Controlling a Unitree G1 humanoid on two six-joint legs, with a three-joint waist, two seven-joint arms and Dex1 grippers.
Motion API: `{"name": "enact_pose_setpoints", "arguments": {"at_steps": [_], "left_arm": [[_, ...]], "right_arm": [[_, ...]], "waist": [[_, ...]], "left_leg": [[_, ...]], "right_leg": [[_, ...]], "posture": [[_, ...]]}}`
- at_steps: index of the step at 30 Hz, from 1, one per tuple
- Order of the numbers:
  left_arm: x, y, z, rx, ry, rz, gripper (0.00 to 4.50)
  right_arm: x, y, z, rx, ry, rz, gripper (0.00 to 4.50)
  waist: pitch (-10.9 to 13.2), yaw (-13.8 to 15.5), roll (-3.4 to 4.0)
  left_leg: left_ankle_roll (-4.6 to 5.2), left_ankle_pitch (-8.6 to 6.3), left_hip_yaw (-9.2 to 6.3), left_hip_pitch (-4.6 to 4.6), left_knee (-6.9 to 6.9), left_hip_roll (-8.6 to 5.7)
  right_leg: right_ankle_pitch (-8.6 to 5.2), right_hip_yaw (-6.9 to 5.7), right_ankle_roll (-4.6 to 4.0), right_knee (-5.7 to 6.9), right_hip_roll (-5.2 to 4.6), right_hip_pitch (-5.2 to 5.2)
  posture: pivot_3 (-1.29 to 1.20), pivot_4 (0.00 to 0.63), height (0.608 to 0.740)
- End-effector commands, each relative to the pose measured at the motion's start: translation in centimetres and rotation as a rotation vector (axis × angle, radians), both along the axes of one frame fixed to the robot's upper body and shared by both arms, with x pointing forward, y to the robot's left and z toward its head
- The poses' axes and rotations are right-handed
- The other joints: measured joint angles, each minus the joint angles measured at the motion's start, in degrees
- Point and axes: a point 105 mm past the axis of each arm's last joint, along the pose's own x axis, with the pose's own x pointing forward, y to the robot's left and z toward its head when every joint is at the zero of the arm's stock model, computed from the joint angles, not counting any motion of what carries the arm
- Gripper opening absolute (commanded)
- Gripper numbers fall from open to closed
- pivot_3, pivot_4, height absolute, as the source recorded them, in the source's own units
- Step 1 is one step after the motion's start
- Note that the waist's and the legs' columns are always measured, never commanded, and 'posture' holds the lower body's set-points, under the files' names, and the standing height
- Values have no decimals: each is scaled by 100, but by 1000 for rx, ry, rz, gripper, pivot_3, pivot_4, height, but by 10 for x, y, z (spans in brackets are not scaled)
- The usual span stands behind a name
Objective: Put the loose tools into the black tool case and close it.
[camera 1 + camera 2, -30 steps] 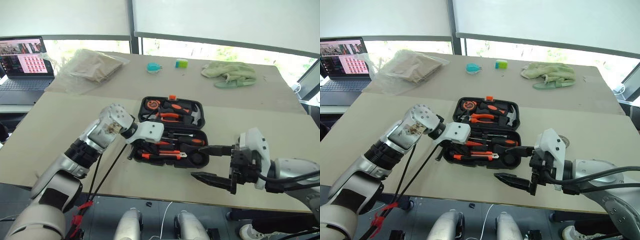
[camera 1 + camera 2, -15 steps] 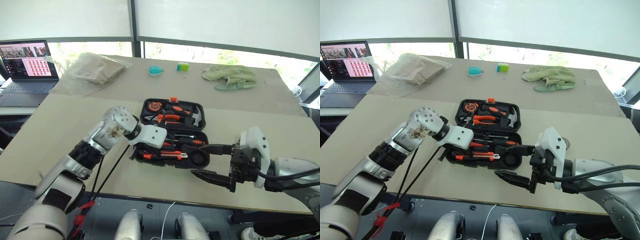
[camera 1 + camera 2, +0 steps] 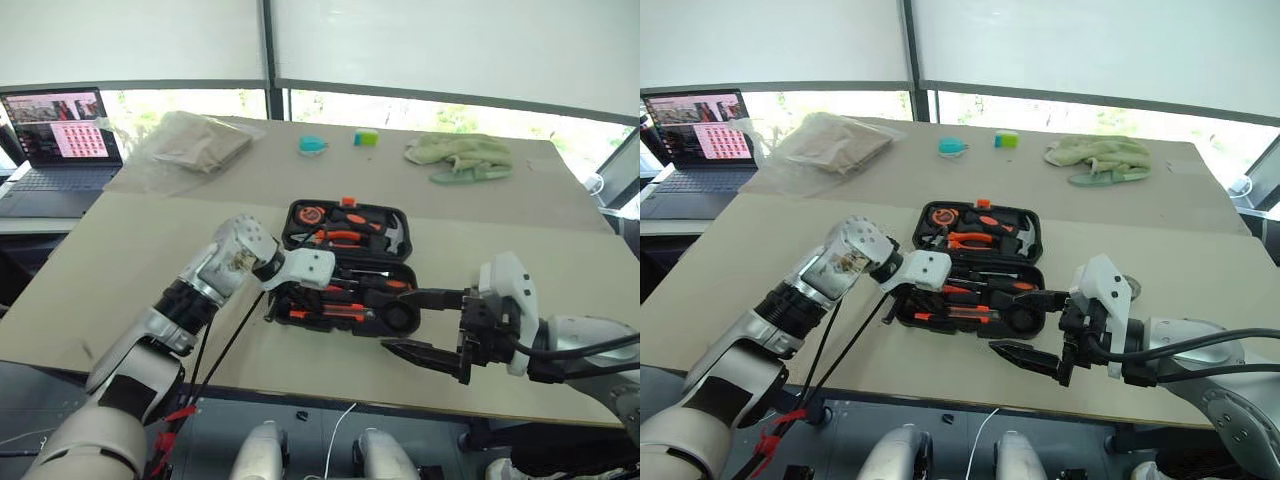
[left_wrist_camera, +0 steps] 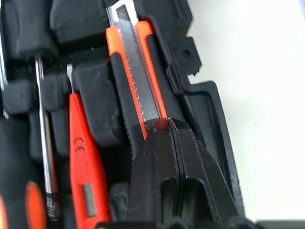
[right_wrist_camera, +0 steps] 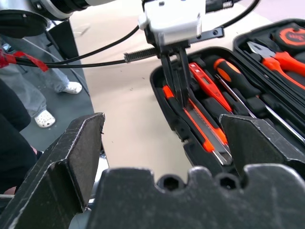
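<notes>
Left end effector [image 4: 164, 125] tips on utility knife [image 4: 136, 71] inside black tool case [image 4: 202, 100].

- Open laptop [image 3: 55, 135] at the far left.
- Crumpled plastic bag [image 3: 185, 145] on the table [image 3: 120, 250].
- Green cloth [image 3: 460, 155] far right.

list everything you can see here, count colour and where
black tool case: 1, black with orange latch, open at table centre
utility knife: 1, black and orange, in the case's near edge recess
slim screwdriver: 1, orange, in the case beside the knife
screwdrivers: 2, black-and-orange handles, in the case's lower half
pliers: 1, orange handles, case's far half
hammer: 1, steel head, case's far half
laptop: 1, grey, far left
plastic bag: 1, clear, far left of table
cloth: 1, green, far right
left gripper: tips on the knife
right gripper: open, right of the case
</notes>
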Motion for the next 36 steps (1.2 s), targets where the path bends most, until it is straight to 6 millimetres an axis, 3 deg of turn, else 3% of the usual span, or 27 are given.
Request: {"name": "enact_pose_setpoints", "arguments": {"at_steps": [1,6,9,16,21,24,29,36], "left_arm": [[0,1,62,-240,14,25,1528],[-15,14,109,-540,68,34,3458],[-22,16,118,-596,77,29,4462],[-26,9,116,-614,51,2,4462],[-27,5,117,-609,23,-33,4462],[-26,6,113,-581,-12,-55,4462],[-29,3,113,-564,-46,-104,4462],[-15,-23,97,-528,-80,-74,4462]], "right_arm": [[1,-10,9,-11,-61,-48,4500],[-1,-45,11,-25,-88,-243,4500],[-10,-68,13,-29,-92,-362,4500],[-57,-135,6,-84,-32,-678,4500],[-67,-148,5,-128,-12,-709,4500],[-50,-151,5,-168,-28,-677,4500],[8,-155,4,-278,-46,-606,4500],[72,-160,-11,-413,-5,-597,4500]], "waist": [[1,-8,0],[2,2,1],[2,33,1],[2,57,2],[2,-55,1],[2,-104,2],[15,-150,3],[22,-17,11]], "left_leg": [[0,0,-5,-23,0,1],[12,-7,-21,-49,-4,-4],[13,-8,-22,-50,-4,-9],[13,-8,-14,-46,-2,-21],[12,-8,-17,-34,-4,-12],[12,-8,-16,-26,-5,-10],[12,-8,0,-4,-9,-12],[13,-8,19,-18,-16,-26]], "right_leg": [[0,0,0,5,2,-27],[-4,-2,9,4,2,-45],[-7,-3,13,0,-4,-42],[-11,-5,19,-2,-9,-29],[-13,6,16,-3,-3,-27],[-15,11,16,-3,-1,-25],[-11,27,10,-4,-4,-17],[-14,17,10,-8,-6,-23]], "posture": [[0,150,740],[0,150,740],[0,150,740],[0,150,740],[0,150,740],[0,150,740],[0,150,740],[0,150,740]]}}
